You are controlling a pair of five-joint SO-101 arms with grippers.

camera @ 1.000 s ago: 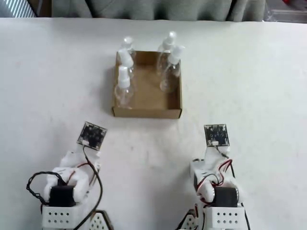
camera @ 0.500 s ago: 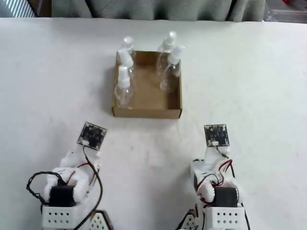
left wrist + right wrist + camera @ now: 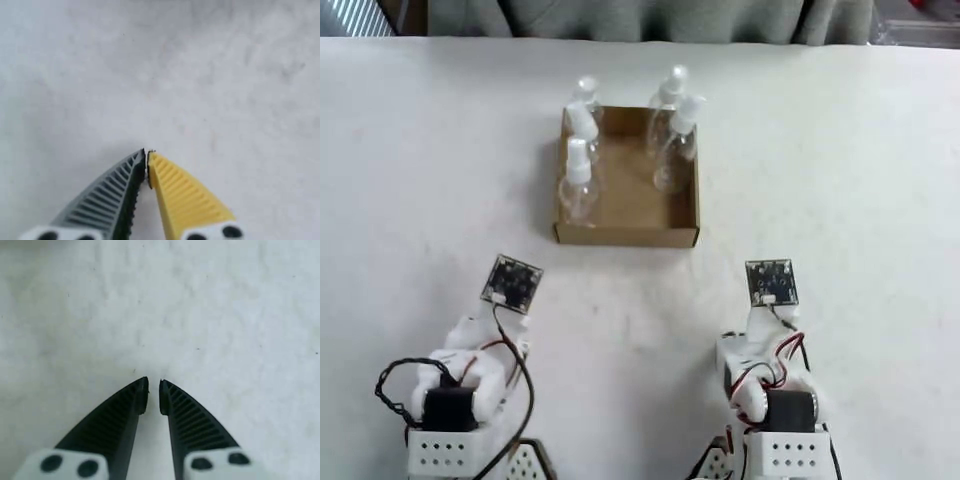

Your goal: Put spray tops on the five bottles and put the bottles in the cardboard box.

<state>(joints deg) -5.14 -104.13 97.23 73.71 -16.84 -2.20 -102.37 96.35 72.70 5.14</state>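
The five bottles (image 3: pixel 578 185), spray tops on, stand upright in the cardboard box (image 3: pixel 625 236), far off and between the two arms, neither clearly nearer. The left pincer (image 3: pixel 147 167) and right pincer (image 3: pixel 154 396) are closed on nothing, low over the near worktop (image 3: pixel 840 180).

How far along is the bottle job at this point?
Done: five bottles, each wearing a spray top, appear to stand in the cardboard box. In hand: nothing; the left gripper and right gripper are shut, empty, over the table. Left: nothing apparent.
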